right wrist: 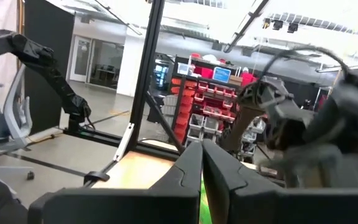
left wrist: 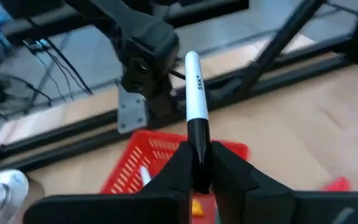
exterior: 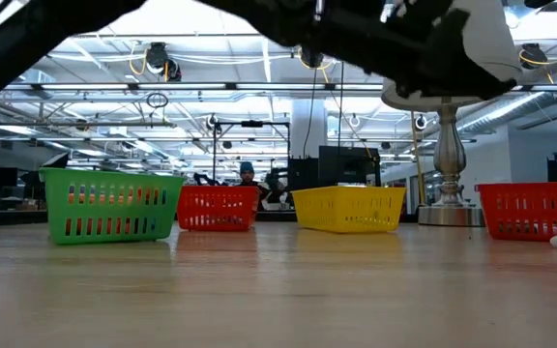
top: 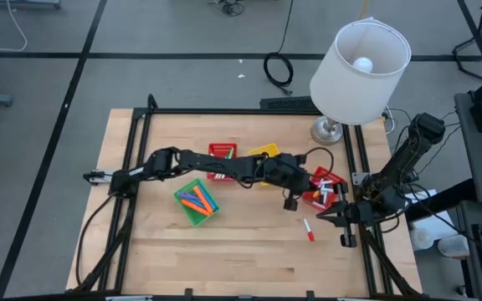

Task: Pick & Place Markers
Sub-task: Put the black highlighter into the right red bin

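Observation:
My left gripper (left wrist: 199, 163) hangs over the red mesh basket (left wrist: 143, 163) at the table's right and is shut on a black-and-white marker (left wrist: 195, 99). In the high view the left arm reaches across the table to that basket (top: 325, 191), which holds a few markers. A green basket (top: 197, 203) left of centre holds several coloured markers. A red marker (top: 309, 230) lies flat on the wood near the right edge. My right gripper (top: 331, 219) is shut and hovers there with nothing between its fingers (right wrist: 191, 168). My left gripper pinches the marker's black end (left wrist: 198, 138) between its two fingers. The fingers slant slightly downward from the table's left, and the marker runs along them. Its white end (left wrist: 192, 62) sticks out forward. The marker is lifted clear above the red basket.
A second red basket (top: 222, 153) and a yellow basket (top: 264, 152) stand at the far middle. A lamp with a white shade (top: 360, 60) and metal base (top: 328, 130) stands at the far right. A black frame (top: 132, 159) borders the table. Bare wood lies along the near edge.

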Tool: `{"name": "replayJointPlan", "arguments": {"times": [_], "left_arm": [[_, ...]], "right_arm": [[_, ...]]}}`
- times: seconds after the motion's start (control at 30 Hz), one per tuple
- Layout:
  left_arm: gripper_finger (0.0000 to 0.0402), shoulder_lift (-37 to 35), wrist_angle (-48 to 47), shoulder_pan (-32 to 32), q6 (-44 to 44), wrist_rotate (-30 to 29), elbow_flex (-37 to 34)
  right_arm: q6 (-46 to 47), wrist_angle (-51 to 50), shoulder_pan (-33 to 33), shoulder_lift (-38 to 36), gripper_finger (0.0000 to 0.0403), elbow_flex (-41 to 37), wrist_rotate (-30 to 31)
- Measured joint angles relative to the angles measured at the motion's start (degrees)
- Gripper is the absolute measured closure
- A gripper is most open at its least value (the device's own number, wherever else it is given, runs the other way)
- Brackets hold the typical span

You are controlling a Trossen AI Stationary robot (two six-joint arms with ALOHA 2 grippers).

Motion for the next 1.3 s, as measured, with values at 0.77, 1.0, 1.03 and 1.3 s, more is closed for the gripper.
{"name": "replayJointPlan", "arguments": {"times": [0.77, 1.0, 1.03, 1.3], "left_arm": [[0.0366, 9.98, 8.97, 2.52, -3.37, 7.04, 0.44], [0.0366, 10.20, 8.97, 2.24, -3.67, 6.77, 0.42], [0.0366, 10.20, 8.91, 2.24, -4.11, 6.62, 0.42], [0.0343, 10.20, 8.35, 2.24, -6.48, 4.11, 0.42]], "right_arm": [[-2.61, -0.60, -0.01, 0.01, 0.0403, 0.00, -0.01], [-2.60, -0.65, -0.01, -0.01, 0.0403, 0.00, -0.03], [-2.60, -0.63, -0.01, -0.01, 0.0403, 0.00, -0.04], [-2.62, -1.02, -0.01, -0.01, 0.0403, 0.00, -0.02]]}}
